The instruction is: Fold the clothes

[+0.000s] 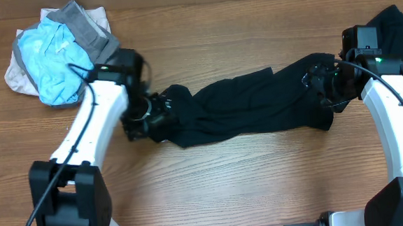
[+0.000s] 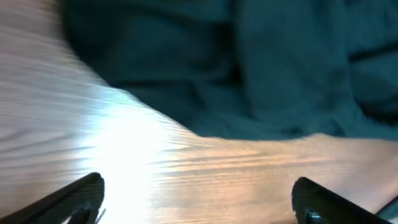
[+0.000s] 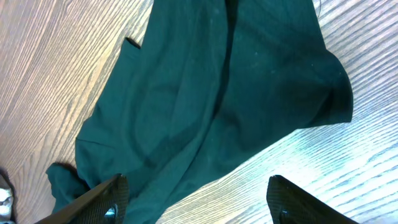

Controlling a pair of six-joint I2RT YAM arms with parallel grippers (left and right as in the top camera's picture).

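The plain black garment [image 1: 250,103] lies bunched in a long crumpled band across the middle of the table. My left gripper [image 1: 148,118] is at its left end, open, with bare wood between its fingers [image 2: 199,196] and the cloth [image 2: 249,62] just ahead. My right gripper [image 1: 322,84] is at the garment's right end, open; its fingers [image 3: 196,199] straddle the cloth's edge [image 3: 205,106] and bare table, holding nothing.
A light-blue, grey and beige bundle [image 1: 58,55] lies at the back left. Another black garment [image 1: 392,28] sits at the back right corner. The wooden table [image 1: 248,180] is bare in front.
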